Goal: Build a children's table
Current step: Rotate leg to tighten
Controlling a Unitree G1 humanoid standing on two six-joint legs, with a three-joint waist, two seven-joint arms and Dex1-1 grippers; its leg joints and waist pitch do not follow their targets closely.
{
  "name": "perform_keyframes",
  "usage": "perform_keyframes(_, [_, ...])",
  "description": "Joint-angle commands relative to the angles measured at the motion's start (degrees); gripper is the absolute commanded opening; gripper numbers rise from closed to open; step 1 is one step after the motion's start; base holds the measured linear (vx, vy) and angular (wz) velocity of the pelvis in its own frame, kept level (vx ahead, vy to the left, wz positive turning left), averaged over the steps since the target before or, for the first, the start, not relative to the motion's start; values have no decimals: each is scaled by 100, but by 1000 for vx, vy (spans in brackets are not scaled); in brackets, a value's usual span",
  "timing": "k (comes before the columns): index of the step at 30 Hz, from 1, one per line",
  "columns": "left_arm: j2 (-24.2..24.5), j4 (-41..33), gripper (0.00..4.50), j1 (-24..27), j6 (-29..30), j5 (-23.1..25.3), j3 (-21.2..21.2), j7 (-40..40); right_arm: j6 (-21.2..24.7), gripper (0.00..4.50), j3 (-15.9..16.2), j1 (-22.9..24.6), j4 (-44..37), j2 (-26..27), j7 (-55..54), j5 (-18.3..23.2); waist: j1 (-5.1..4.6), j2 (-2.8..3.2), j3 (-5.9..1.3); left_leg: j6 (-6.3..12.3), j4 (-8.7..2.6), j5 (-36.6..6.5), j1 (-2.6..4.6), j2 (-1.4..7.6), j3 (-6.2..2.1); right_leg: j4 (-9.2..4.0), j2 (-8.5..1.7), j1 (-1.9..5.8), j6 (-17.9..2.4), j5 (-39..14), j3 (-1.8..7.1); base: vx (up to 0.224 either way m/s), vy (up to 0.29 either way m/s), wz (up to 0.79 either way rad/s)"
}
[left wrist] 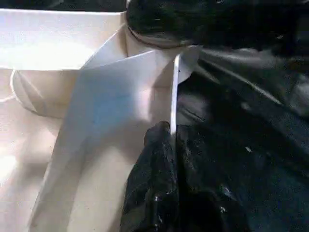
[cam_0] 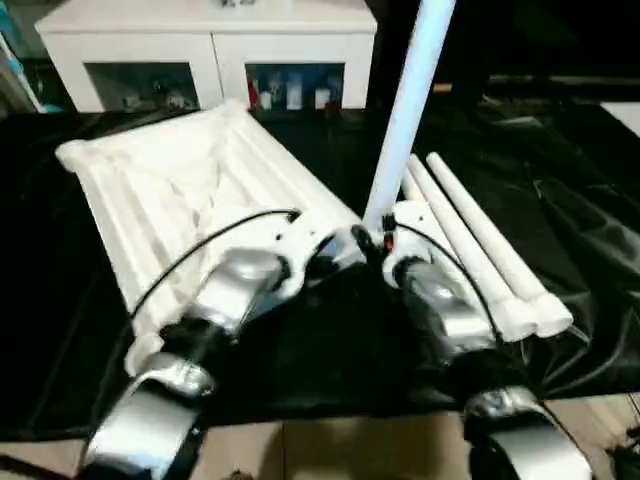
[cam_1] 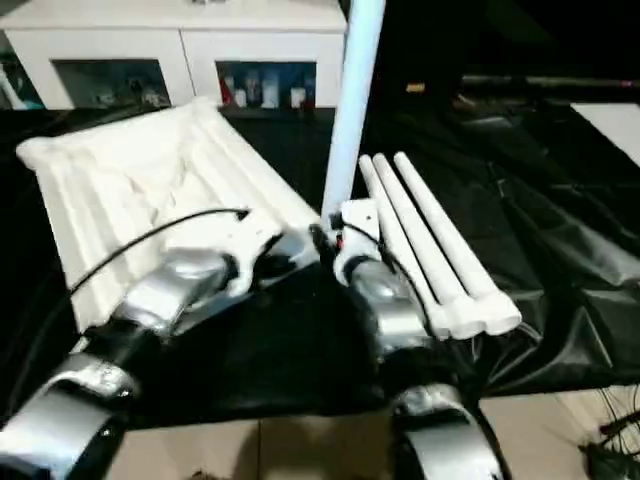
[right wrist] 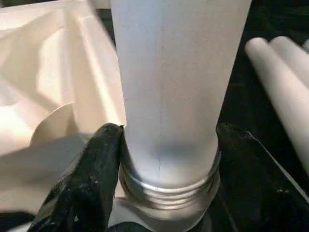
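One white tabletop (cam_0: 190, 200) lies upside down on the black-sheeted surface (cam_0: 560, 190), its ribbed underside facing up, toward the left half of the sheet. Four white tube legs are in sight in all. One upright leg (cam_0: 405, 110) stands at the near right corner of the tabletop, rising out past the top of the head views. The other three loose legs (cam_0: 480, 250) lie flat side by side (touching only near the close ends) on the sheet just to the right of the upright one, their thicker ends pointing toward the robot.

The right hand (right wrist: 161, 159) has its two black fingers (right wrist: 91, 174) on either side of the upright leg, low down by its threaded collar, one pad pressed to each flank, so it holds that leg. In the head views the right hand (cam_0: 385, 240) sits at the foot of the leg. The left hand (left wrist: 174, 159) has its fingers pinched together on a thin white rib edge of the tabletop, right beside the corner socket (left wrist: 43, 87); in the head views it reaches in from the left and sits just beside the right hand at that same corner.

Behind the surface stands one white cabinet (cam_0: 210, 50) with two glass doors, small items blurred behind them.
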Motion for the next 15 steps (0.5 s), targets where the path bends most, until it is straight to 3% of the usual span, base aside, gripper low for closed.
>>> perform_keyframes(1, [-50,240,0,6,-21,40,215,430,137,261,86,81,450,142,-249,-104,10,-8,-306,130,-425,-982,19,193,-86,-462,-379,261,-1190,-766,288,0,0,0])
perform_keyframes(5, [-103,294,0,-27,-137,109,138,377,2,261,80,2,448,218,-171,-239,10,7,-312,308,-415,-818,14,196,-73,-441,-381,280,-1290,-354,277,0,0,0])
perform_keyframes(7, [-108,304,0,-35,-218,124,84,308,-119,331,43,23,370,208,-85,-198,10,21,-329,313,-418,-932,28,203,-72,-454,-390,286,-1291,-480,279,0,0,0])
perform_keyframes(10, [-157,431,0,-82,-439,122,27,223,-285,351,45,-19,375,103,-47,-227,16,20,-333,274,-425,-1073,28,199,-72,-490,-396,281,-1256,-724,281,0,0,0])
perform_keyframes(12, [-171,439,0,-84,-453,110,26,209,-263,366,49,-15,316,55,-54,-246,18,16,-337,250,-426,-1068,27,206,-72,-486,-398,283,-1259,-738,286,0,0,0])
perform_keyframes(15, [-215,423,0,-88,-541,71,21,172,117,366,58,153,-322,-183,176,-137,39,16,-367,269,-412,-935,23,206,-69,-467,-386,317,-1272,-562,283,0,0,0])
